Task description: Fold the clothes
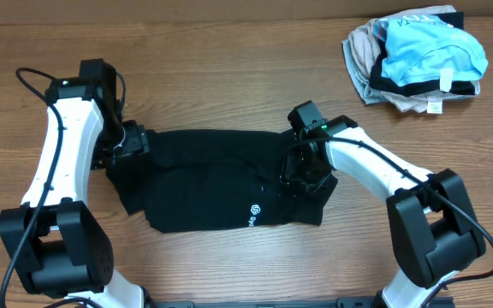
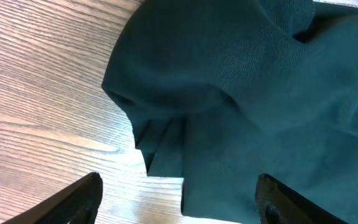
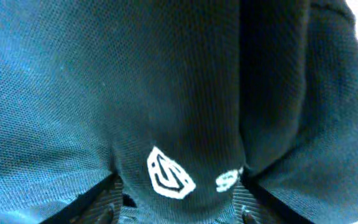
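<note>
1. Closing on a bunched fold of the black garment, the right pincer has its jaws still about half open, with cloth between them.
2. Up close on the right wrist view, a white logo sits on that fold right between the fingers, and creases in the cloth run down toward the jaws.
3. Over to the left pincer: jaws wide apart and holding nothing!
4. On the left wrist view, the garment's pleated edge lies just ahead of and between the fingers, with bare wooden surface showing on one side.
5. From overhead, the garment stretches flat on the surface between the two pincers. The left pincer sits at one end, and the right one is on top of the cloth near the other.
6. Well away from the right pincer, at the far corner, a light blue garment is heaped on a beige garment.
</note>
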{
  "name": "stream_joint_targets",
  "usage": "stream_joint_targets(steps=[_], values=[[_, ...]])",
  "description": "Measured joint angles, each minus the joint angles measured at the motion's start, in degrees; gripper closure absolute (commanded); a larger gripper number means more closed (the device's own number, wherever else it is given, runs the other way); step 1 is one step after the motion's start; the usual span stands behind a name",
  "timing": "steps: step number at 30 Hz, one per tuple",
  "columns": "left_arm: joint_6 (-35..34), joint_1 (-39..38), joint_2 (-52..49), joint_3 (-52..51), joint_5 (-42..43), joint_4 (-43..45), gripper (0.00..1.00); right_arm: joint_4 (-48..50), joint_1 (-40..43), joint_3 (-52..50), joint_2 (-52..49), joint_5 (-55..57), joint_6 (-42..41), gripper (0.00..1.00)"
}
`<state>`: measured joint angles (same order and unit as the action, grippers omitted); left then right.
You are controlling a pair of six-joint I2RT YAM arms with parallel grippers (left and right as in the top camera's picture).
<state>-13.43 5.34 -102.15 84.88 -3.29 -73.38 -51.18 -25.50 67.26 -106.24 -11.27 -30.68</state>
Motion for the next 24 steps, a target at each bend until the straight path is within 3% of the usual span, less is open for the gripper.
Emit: stream_joint_targets(steps=[10, 13, 14, 15, 24], values=[[0.0, 0.0, 0.0, 0.0, 0.0, 0.0, 0.20, 4.2, 0.5, -0.2, 0.0, -0.3, -0.8, 0.58], [0.0, 0.0, 0.0, 0.0, 0.0, 0.2, 0.20, 6.1, 1.1, -0.2, 0.0, -0.3, -0.6, 0.77], [0.0, 0.0, 0.0, 0.0, 0.0, 0.4, 0.20, 6.7, 1.2, -0.2, 0.0, -0.3, -0.6, 0.90], [0.0, 0.0, 0.0, -0.1, 0.0, 0.6, 0.20, 7.4, 1.4, -0.2, 0.0, -0.4, -0.5, 0.96], [0.1, 0.0, 0.0, -0.1, 0.0, 0.7, 0.23, 1.8, 5.2, 4.8, 0.0, -1.2, 2.0, 0.96]])
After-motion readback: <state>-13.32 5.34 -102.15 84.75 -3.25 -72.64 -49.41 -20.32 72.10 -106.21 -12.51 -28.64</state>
